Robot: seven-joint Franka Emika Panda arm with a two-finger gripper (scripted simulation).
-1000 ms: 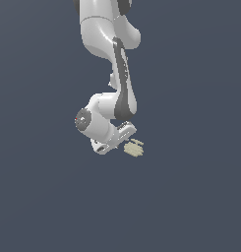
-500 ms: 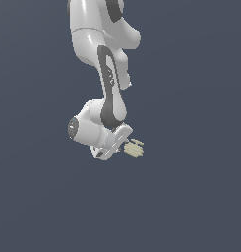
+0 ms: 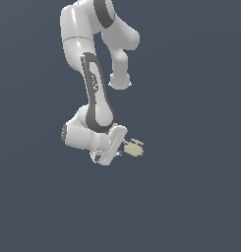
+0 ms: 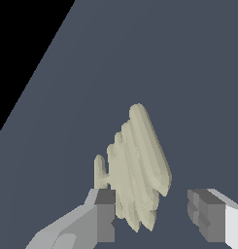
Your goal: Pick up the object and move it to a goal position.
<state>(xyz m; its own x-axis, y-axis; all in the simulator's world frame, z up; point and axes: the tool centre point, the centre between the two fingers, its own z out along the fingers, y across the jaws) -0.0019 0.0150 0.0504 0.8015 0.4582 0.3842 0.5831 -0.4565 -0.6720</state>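
The object [image 3: 134, 147] is a small cream lump of ridged bars on the dark grey floor, just to the exterior view's right of the white hand. In the wrist view the object [image 4: 137, 165] stands between the two fingers. My gripper [image 4: 152, 206] is open around its near end. One grey fingertip [image 4: 105, 206] is close against the object. The other fingertip [image 4: 203, 211] stands well apart from it. In the exterior view the gripper [image 3: 121, 147] points sideways at the object, and its fingers are mostly hidden by the hand.
The white arm [image 3: 95, 93] reaches down from the top of the exterior view, with its elbow [image 3: 119, 78] behind. A plain dark grey floor [image 3: 191, 197] lies all around. A black area [image 4: 18, 48] fills one corner of the wrist view.
The arm's lower links have swung toward the exterior view's left and sunk a little. The hand stays beside the object. The object has not moved.
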